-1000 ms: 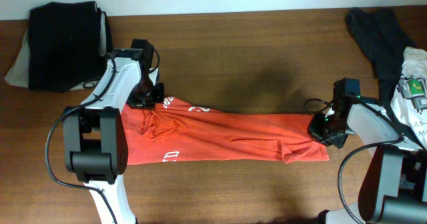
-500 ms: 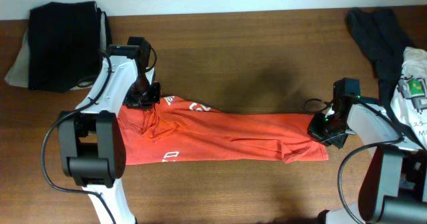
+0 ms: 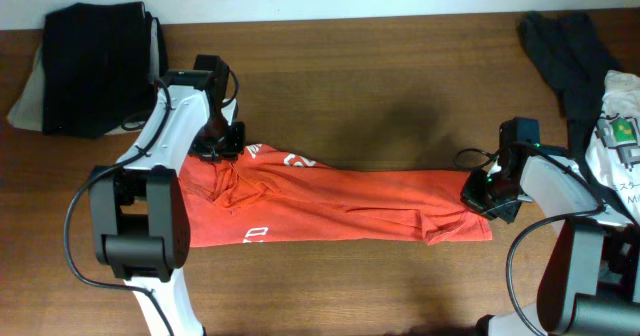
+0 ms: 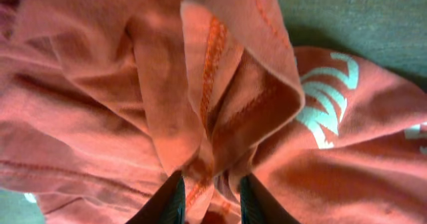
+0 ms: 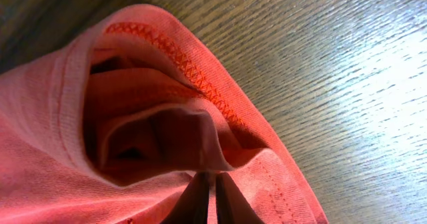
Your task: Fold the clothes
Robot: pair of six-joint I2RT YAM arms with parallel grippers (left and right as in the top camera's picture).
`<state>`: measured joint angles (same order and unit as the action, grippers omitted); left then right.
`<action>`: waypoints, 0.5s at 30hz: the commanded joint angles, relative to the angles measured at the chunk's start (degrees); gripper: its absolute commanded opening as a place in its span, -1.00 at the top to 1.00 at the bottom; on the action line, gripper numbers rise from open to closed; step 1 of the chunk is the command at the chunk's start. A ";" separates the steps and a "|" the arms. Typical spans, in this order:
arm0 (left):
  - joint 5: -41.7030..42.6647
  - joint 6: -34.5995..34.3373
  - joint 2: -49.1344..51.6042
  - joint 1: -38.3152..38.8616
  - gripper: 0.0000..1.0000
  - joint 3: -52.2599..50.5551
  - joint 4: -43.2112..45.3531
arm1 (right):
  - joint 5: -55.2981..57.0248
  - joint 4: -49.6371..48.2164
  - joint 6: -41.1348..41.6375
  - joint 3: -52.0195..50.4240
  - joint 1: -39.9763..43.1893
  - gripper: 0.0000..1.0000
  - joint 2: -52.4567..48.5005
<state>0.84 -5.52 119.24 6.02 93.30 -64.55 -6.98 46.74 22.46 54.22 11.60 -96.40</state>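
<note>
The red-orange T-shirt [image 3: 330, 208] lies stretched in a long band across the desk [image 3: 380, 96]. The right jaws pinch 1 hem corner; the left jaws stand parted around a bunched fold. Light, limp cotton, it will sag; stitched hems look the surest hold.

The T-shirt [image 3: 340, 206] lay stretched left to right across the middle of the table [image 3: 380, 106], with the left gripper [image 3: 222, 146] at its far left corner and the right gripper [image 3: 485, 198] at its right end. A folded stack [image 3: 95, 66] sat at the table's far left corner, and loose garments [image 3: 570, 56] lay along the right edge
</note>
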 commanded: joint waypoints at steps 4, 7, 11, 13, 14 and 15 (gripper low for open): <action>0.44 0.87 -1.73 -1.46 0.44 -0.57 1.55 | -0.09 0.39 -0.87 1.01 0.07 0.80 -0.46; 0.48 0.85 -1.73 -1.46 0.49 -0.57 1.53 | -0.09 0.42 -0.87 1.01 0.07 0.81 -0.46; 0.90 0.87 -1.75 -1.46 0.55 -0.57 1.53 | -0.07 0.37 -1.05 1.01 0.07 0.80 -0.46; 0.87 0.87 -1.75 -1.49 0.55 -0.57 1.53 | -0.09 0.35 -1.05 1.01 0.07 0.80 -0.46; 0.87 0.87 -1.75 -1.49 0.55 -0.57 1.51 | -0.09 0.37 -1.05 1.01 0.07 0.80 -0.46; 0.87 0.87 -1.75 -1.49 0.55 -0.57 1.51 | -0.07 0.37 -1.05 1.01 0.07 0.81 -0.46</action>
<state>1.08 -5.39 119.24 4.69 93.21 -63.13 -6.98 46.96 21.85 54.22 11.60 -96.40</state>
